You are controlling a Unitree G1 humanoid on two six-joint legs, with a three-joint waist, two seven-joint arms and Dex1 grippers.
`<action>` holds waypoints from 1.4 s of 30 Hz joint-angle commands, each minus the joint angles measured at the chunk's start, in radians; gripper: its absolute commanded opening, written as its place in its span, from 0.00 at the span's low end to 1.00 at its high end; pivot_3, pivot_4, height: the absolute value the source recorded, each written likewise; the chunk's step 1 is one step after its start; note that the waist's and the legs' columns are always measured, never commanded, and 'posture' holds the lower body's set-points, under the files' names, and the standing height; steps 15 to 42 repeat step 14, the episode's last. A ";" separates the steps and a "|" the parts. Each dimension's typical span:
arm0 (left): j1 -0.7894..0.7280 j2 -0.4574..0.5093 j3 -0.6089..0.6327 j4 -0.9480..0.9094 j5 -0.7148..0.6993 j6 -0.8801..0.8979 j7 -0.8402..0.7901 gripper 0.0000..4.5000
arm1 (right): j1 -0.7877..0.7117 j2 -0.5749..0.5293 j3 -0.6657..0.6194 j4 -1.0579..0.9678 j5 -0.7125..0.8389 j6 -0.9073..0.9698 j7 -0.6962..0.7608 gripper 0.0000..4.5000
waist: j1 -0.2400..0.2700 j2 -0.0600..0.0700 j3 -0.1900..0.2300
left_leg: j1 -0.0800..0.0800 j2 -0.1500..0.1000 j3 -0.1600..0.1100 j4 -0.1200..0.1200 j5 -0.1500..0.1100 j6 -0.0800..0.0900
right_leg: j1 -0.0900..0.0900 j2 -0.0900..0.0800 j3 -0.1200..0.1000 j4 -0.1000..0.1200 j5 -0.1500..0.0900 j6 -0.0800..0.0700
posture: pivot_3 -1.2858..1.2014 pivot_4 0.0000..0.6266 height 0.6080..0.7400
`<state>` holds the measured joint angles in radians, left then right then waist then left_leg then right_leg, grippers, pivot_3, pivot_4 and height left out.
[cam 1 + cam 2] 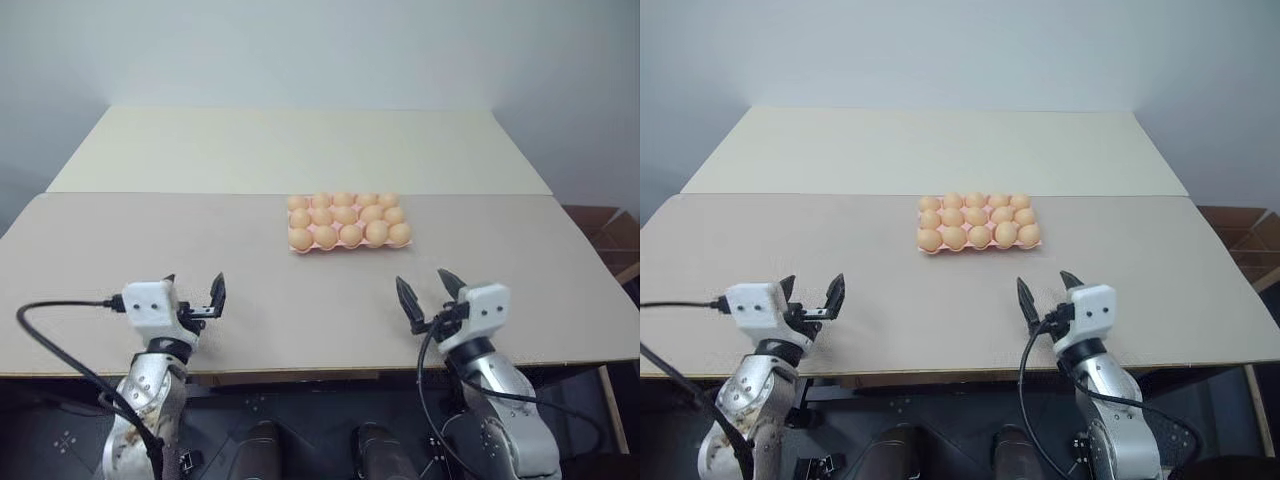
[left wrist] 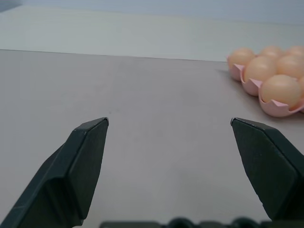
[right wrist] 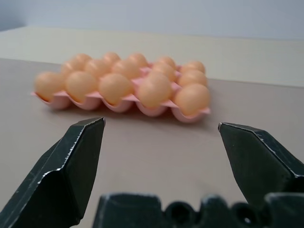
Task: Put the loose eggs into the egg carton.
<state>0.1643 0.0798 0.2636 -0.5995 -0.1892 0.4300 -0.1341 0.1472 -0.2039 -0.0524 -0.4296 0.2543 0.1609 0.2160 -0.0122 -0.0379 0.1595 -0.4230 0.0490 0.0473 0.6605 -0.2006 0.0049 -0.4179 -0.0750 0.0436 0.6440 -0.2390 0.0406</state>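
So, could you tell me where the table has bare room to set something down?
Bare table lies left and right of the carton, and between it and both end effectors. The carton itself is crowded: an egg in every visible cup.

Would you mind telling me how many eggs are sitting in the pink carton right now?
15. The eggs fill every cup of the egg carton: three rows of five, far, middle and near. None lies loose on the table.

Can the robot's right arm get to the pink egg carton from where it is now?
Probably yes. The right gripper is open and pointing toward the egg carton, with only bare table between them. The eggs seem to fill every cup.
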 commanded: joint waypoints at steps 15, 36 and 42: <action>-0.020 0.042 -0.107 -0.054 0.117 -0.061 0.071 0.99 | -0.020 -0.027 -0.126 0.003 0.041 0.030 0.011 1.00 | -0.001 0.001 0.000 | -0.002 0.000 0.000 -0.001 0.000 0.000 | -0.002 0.001 0.001 0.000 0.000 0.001 | 0.52 0.24 1.00; -0.020 0.042 -0.107 -0.054 0.117 -0.061 0.071 0.99 | -0.020 -0.027 -0.126 0.003 0.041 0.030 0.011 1.00 | -0.001 0.001 0.000 | -0.002 0.000 0.000 -0.001 0.000 0.000 | -0.002 0.001 0.001 0.000 0.000 0.001 | 0.52 0.24 1.00; -0.020 0.042 -0.107 -0.054 0.117 -0.061 0.071 0.99 | -0.020 -0.027 -0.126 0.003 0.041 0.030 0.011 1.00 | -0.001 0.001 0.000 | -0.002 0.000 0.000 -0.001 0.000 0.000 | -0.002 0.001 0.001 0.000 0.000 0.001 | 0.52 0.24 1.00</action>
